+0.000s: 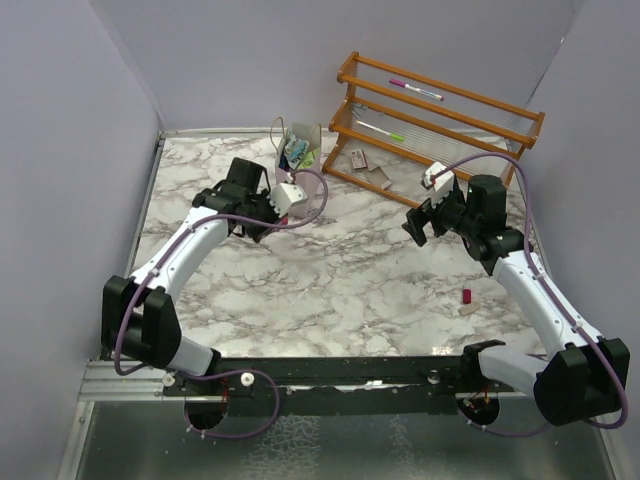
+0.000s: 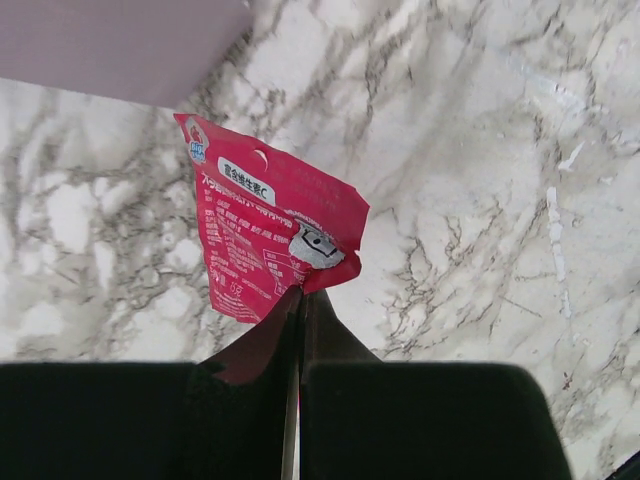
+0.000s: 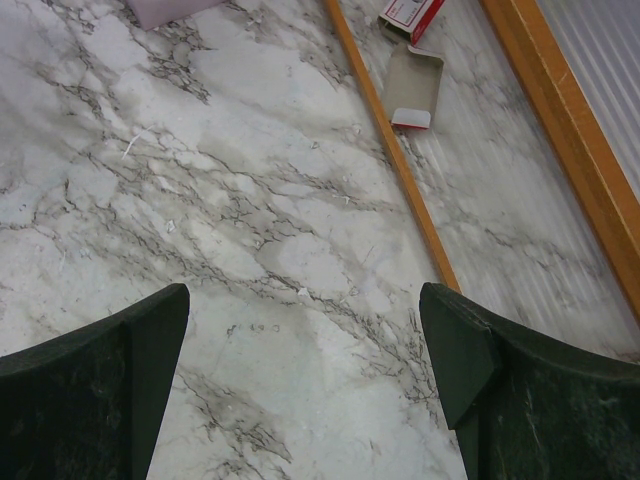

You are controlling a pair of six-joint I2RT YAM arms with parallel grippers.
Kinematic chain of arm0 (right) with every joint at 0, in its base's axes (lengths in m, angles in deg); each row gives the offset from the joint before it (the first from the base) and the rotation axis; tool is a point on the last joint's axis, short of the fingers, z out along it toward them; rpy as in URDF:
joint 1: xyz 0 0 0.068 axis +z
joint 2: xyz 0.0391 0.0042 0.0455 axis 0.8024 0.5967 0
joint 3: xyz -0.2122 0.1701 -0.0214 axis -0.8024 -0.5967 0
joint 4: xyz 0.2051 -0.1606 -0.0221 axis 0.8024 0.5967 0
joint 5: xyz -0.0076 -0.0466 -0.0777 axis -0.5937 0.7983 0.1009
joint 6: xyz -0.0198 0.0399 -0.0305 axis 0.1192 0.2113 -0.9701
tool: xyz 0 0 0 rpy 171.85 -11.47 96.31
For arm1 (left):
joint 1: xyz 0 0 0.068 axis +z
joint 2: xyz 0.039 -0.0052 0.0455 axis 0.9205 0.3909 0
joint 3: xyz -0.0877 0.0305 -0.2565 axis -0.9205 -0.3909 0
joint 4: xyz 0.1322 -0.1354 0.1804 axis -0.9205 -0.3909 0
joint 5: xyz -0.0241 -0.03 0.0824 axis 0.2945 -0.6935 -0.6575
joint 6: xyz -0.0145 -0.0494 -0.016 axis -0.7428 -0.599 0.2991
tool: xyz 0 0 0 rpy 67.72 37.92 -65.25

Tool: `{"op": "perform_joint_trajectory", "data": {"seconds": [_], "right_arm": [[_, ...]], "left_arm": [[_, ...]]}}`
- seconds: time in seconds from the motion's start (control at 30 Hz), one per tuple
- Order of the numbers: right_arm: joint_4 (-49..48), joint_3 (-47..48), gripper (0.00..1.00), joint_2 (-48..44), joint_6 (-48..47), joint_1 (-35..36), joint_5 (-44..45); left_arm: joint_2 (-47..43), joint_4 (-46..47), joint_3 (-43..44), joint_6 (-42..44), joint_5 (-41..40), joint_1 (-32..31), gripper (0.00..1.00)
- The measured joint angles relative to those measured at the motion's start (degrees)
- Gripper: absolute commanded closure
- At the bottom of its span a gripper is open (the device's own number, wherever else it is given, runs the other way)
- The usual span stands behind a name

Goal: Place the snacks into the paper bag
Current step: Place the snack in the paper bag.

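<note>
My left gripper (image 2: 300, 300) is shut on the lower edge of a red snack packet (image 2: 265, 235) with white print, held above the marble. In the top view this gripper (image 1: 258, 222) is just front-left of the pale pink paper bag (image 1: 300, 148), which stands upright with green and blue wrappers showing inside. The red packet is mostly hidden in the top view. My right gripper (image 1: 418, 226) is open and empty above bare marble (image 3: 300, 330). A brown packet and a red-white one lie by the rack's lower edge; the right wrist view shows both of them (image 3: 413, 88).
An orange slatted rack (image 1: 440, 115) stands at the back right, with a pink marker (image 1: 415, 90) and a green marker (image 1: 385, 130) on it. Its rail (image 3: 390, 150) runs close to my right gripper. A tiny red stub (image 1: 466, 294) lies at the right. Walls enclose the table.
</note>
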Motion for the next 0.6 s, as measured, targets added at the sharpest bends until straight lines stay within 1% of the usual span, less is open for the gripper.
{"op": "perform_joint_trajectory", "data": {"seconds": [0.17,0.33,0.6], "right_arm": [[0.0,0.0,0.01,0.0,0.0,0.0,0.0],[0.0,0.0,0.01,0.0,0.0,0.0,-0.1],[0.0,0.0,0.01,0.0,0.0,0.0,-0.2]], "left_arm": [[-2.7,-0.5,5.9,-2.7,1.2,0.0,1.00],[-3.7,0.3,11.7,-6.0,2.5,-0.1,1.00],[-3.7,6.0,18.1,-11.8,4.2,-0.1,1.00]]}}
